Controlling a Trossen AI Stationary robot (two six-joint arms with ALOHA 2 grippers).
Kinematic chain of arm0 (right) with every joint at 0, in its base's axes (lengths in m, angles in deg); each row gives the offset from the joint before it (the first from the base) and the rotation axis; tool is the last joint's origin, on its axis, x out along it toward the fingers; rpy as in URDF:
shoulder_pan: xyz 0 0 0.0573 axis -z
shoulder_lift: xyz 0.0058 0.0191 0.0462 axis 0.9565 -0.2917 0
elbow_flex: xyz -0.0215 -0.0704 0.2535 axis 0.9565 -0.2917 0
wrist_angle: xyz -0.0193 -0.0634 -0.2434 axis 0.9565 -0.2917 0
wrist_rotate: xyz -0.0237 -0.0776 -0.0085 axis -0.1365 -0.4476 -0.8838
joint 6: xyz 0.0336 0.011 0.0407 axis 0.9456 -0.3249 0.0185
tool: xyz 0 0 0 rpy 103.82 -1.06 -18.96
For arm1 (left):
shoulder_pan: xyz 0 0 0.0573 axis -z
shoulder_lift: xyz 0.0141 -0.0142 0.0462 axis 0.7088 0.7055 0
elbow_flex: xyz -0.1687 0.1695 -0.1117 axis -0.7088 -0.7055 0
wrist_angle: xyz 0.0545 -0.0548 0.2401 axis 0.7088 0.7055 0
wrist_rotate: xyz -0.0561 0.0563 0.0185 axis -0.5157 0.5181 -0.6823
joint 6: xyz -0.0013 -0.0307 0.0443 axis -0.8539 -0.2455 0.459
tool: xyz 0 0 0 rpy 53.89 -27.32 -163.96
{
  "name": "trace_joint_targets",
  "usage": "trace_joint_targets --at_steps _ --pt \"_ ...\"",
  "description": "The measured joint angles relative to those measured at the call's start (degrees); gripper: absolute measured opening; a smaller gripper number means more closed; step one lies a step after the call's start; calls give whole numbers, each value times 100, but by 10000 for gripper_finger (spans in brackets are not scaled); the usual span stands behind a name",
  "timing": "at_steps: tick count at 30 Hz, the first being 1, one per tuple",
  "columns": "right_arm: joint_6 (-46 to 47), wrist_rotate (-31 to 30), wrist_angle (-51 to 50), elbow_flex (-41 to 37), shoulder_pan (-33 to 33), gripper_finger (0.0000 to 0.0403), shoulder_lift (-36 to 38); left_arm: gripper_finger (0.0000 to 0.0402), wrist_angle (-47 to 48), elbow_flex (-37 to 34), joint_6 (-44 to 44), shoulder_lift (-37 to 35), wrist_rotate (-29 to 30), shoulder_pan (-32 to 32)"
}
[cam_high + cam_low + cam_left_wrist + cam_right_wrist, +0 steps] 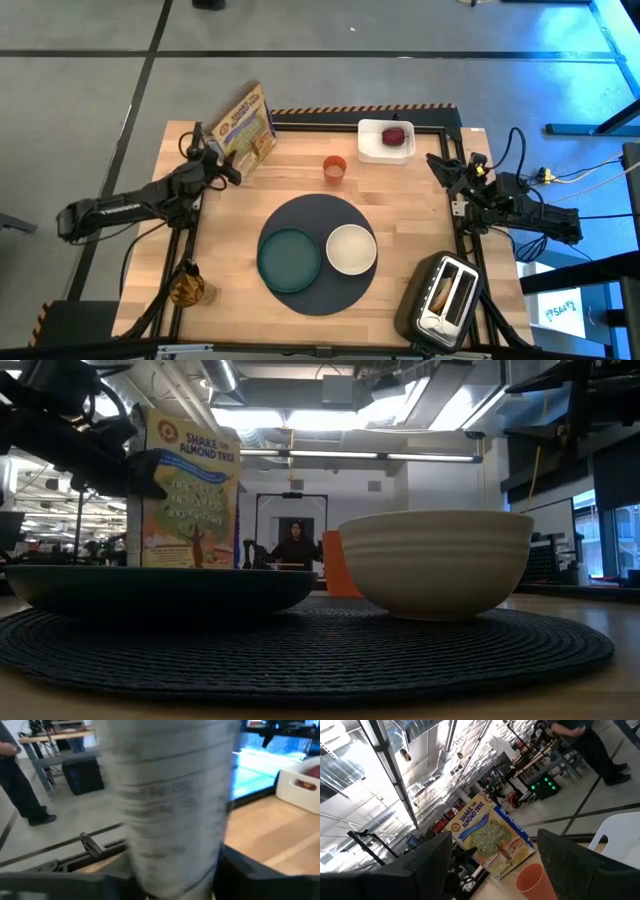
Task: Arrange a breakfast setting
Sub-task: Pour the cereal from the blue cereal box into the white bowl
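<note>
The cereal box (246,128) stands at the table's far left, and my left gripper (230,170) is shut on it. It also shows in the low view (190,490). The dark-grey mat (315,290) carries the teal plate (289,258) and the white bowl (351,248). The orange cup (334,168) stands behind the mat. The dark red fruit (395,135) lies in a white container. My right gripper (437,162) is open and empty at the table's right edge. No spoon shows. My left gripper pinches the cereal box between its two fingers, one on each broad face, at the narrow side (170,820) that faces the table's left. The fingers (150,468) come level from the left. The box stands about upright; the plate hides its bottom.
A dark toaster (445,295) with something brown in a slot stands at the near right corner. A small amber jar (186,288) stands at the near left edge. The white container (372,150) sits at the far right. People show in the room beyond.
</note>
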Motion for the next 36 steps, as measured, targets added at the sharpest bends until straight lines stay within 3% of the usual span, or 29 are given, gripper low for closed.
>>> trace_joint_targets --at_steps 4,6,12,20,29,36 --pt "2 200 207 0 0 280 -356 34 -120 0 -3 92 -196 -142" --pt "-12 356 450 0 0 280 -655 11 -336 3 21 112 -427 -189" --pt "-291 793 1023 373 0 253 -1760 3 -431 729 467 244 -811 -187" --pt "-1816 1087 819 1853 -2 207 -3157 2 923 2429 742 1097 -2087 -182" --pt "-3467 1347 -1335 4487 -2 272 -5081 1 2187 4435 1204 2589 -3584 -182" --pt "-4517 1472 -2154 6530 -2 306 -6391 1 3033 5697 1962 3597 -4154 -36"
